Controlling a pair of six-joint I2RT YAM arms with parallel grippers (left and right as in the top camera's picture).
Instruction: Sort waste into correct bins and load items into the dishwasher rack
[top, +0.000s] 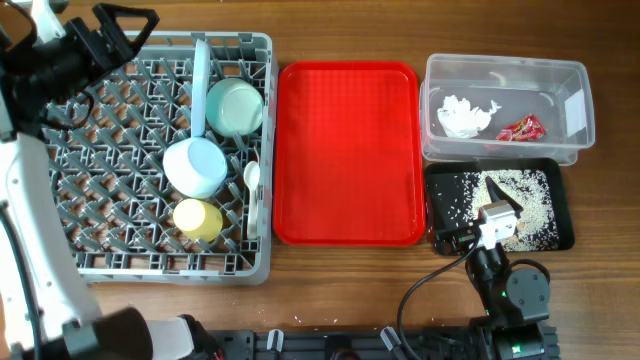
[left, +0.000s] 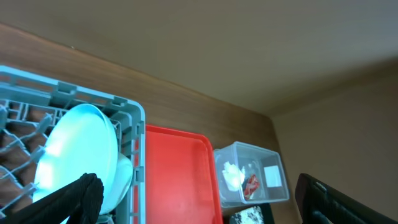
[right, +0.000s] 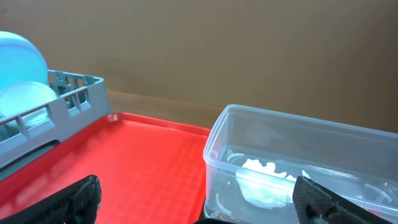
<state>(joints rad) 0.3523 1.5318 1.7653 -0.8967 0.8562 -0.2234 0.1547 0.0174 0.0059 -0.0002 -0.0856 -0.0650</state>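
Note:
The grey dishwasher rack (top: 60, 150) at the left holds a light blue plate (top: 200, 70) on edge, a pale blue-green bowl (top: 235, 105), a light blue round dish (top: 195, 165), a yellow cup (top: 198, 218) and a white spoon (top: 252, 180). The clear tub (top: 575, 75) holds the white napkin (top: 463, 116) and the red wrapper (top: 521, 128). The black tray (top: 562, 215) holds rice scraps (top: 530, 200). My left gripper (top: 125, 30) is open and empty over the middle of the rack's back edge. My right gripper (top: 480, 218) is open and empty over the black tray's front.
The red serving tray (top: 348, 150) lies bare between the rack and the bins. The right wrist view shows the tub (right: 214, 149), the napkin (right: 267, 186) and the red tray (right: 143, 168). The left wrist view shows the rack rim (left: 134, 124) and the tub (left: 270, 177).

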